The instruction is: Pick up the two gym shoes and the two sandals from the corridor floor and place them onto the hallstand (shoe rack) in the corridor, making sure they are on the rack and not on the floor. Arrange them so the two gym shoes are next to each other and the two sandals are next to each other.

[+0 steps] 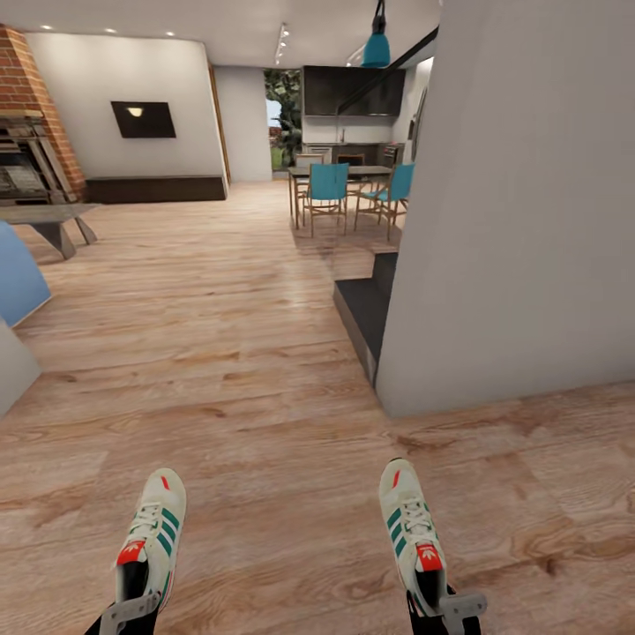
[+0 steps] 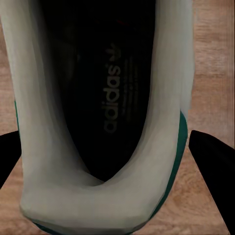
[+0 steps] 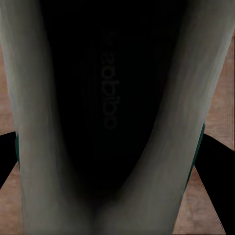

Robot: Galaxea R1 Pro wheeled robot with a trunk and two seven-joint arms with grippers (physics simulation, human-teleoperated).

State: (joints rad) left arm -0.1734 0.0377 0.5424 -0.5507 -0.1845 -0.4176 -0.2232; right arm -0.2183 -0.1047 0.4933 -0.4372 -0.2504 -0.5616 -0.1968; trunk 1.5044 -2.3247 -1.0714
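Above the light brown wood-plank corridor floor (image 1: 265,353), each hand is clamped on one white green-striped lace-up gym shoe: left hand (image 1: 132,608) on the left shoe (image 1: 152,534), right hand (image 1: 445,608) on the right shoe (image 1: 410,529).

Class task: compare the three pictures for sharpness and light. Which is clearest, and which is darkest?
Head view: evenly lit and sharp, both sneakers' laces crisp against the floor. Left wrist view: close and soft, yet the insole lettering reads. Right wrist view: darkest, the other sneaker's insole lettering barely visible.
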